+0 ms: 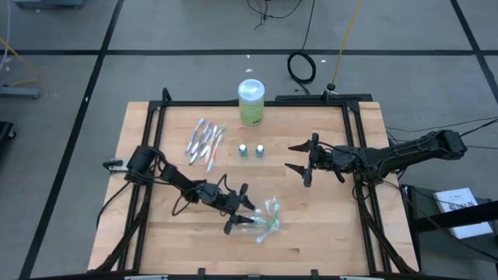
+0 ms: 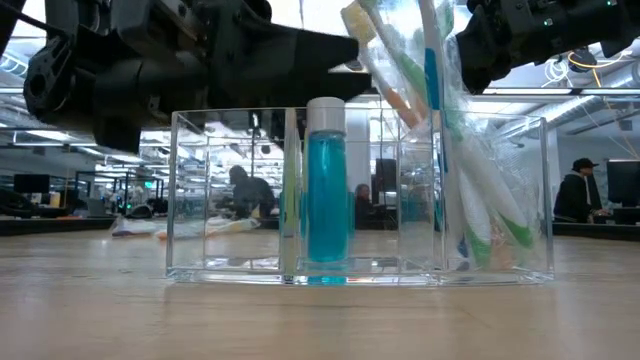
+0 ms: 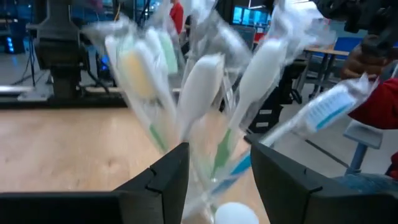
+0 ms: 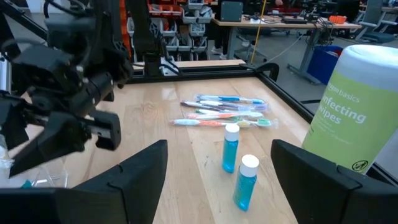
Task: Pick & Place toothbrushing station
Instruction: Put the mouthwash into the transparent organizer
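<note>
Toward the near edge of the tabletop (image 1: 327,233), just right of its middle, looking at the toothbrushing station (image 2: 230,190): a clear plastic holder standing upright and split into compartments. Seeing in the low view a blue tube (image 2: 325,190) with a white cap standing upright in the middle compartment. Seeing beside it, in the end compartment, a bundle of wrapped toothbrushes (image 2: 470,200) leaning and fanning out above the rim, white and green handles among them.

Finding the left hand (image 1: 240,210) right beside the holder, reaching in from the left with its fingers (image 3: 161,180) spread apart. Noting in the left wrist view the wrapped brushes rising just beyond the gap between those fingers; not managing to tell whether either finger is touching the plastic or the wrappers.

Moving farther back on the tabletop, noting a loose pile of toothbrushes (image 1: 204,144) lying flat left of centre, with two small tubes (image 1: 251,150) standing just beside it. Behind these, near the far edge, spotting a green canister of wipes (image 1: 250,101) standing upright.

Placing the right hand (image 1: 305,158) right of the two tubes and well apart from the holder, hovering with its fingers spread wide and gripping nothing.
</note>
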Motion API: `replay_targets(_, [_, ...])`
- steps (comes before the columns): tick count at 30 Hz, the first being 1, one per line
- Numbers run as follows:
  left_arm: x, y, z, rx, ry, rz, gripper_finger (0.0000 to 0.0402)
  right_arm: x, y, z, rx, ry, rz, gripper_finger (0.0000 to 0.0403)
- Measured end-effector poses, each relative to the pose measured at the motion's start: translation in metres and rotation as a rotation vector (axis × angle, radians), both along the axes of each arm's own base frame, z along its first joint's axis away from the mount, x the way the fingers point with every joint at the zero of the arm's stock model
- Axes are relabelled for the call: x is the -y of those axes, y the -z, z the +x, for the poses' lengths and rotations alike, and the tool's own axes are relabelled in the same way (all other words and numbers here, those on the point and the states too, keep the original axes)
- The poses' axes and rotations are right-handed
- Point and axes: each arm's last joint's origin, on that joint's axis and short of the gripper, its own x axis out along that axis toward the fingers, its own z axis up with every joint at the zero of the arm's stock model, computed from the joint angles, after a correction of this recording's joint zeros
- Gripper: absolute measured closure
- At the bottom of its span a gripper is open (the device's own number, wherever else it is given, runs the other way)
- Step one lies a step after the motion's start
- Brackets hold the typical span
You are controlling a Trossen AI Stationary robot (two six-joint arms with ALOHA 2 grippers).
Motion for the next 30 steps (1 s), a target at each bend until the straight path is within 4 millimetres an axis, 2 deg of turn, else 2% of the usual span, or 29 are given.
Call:
replay_targets(5, [0.001,-0.02,-0.002,0.03,0.002,0.054,0.0224,0.0,0.0,0.0,-0.001,0.0,0.0,0.0124])
replay_targets(12, [-0.004,-0.051,-0.01,-0.04,-0.022,0.103,0.0224,0.0,0.0,0.0,0.0,0.001,0.0,0.0124])
replay_targets(16, [-0.008,-0.078,-0.021,-0.046,-0.051,0.148,0.0224,0.0,0.0,0.0,0.001,0.002,0.005,0.0124])
replay_targets(20, [-0.014,-0.102,-0.035,-0.073,-0.089,0.2,0.0224,0.0,0.002,0.0,0.003,0.015,0.092,0.0124])
replay_targets(23, [-0.021,-0.115,-0.048,-0.137,-0.169,0.209,0.0224,-0.002,0.002,-0.002,-0.011,-0.046,0.121,0.0124])
replay_targets(30, [-0.036,-0.124,-0.074,-0.327,-0.383,0.232,0.0224,-0.005,-0.003,-0.006,0.007,-0.16,0.163,0.0124])
